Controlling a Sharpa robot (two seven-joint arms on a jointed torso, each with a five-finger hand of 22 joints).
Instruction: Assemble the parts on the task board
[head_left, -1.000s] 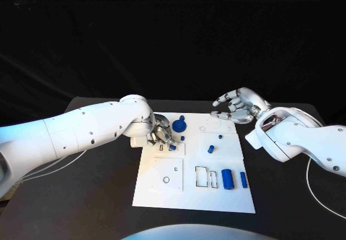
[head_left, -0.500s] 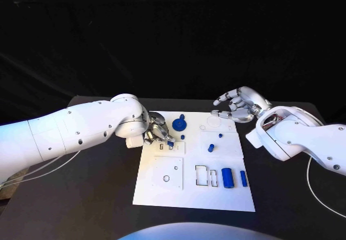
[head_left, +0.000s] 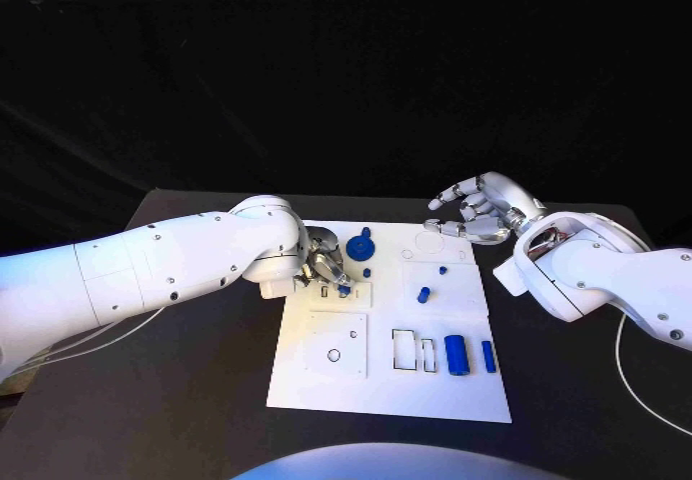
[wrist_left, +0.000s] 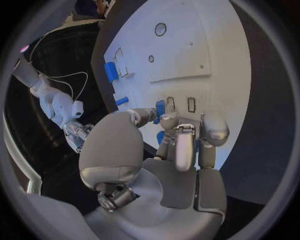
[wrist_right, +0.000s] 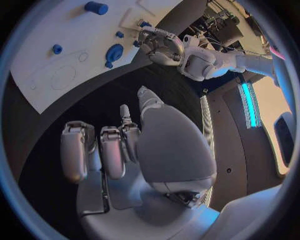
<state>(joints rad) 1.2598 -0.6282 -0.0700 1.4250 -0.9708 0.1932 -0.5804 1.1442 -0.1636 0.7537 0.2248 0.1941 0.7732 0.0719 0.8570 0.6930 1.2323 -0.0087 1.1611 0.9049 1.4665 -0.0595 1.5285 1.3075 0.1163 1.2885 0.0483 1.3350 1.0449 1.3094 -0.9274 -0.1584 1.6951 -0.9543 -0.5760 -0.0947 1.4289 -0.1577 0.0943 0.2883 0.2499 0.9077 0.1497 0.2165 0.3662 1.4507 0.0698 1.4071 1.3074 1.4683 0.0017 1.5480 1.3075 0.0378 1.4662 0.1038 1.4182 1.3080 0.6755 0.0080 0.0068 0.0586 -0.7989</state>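
Blue part (head_left: 345, 290) in downturned left hand's (head_left: 320, 270) fingertips

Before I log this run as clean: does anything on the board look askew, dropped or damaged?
Nothing stands out. The task board lies flat and square on the table, the loose blue parts rest on it, and the left hand holds a small blue part over the slots. The right hand hovers open off the board's far corner.

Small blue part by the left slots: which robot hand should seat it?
Left. The left robot hand already pinches the small blue part just over the task board's slots; the right robot hand hangs empty off the far corner.
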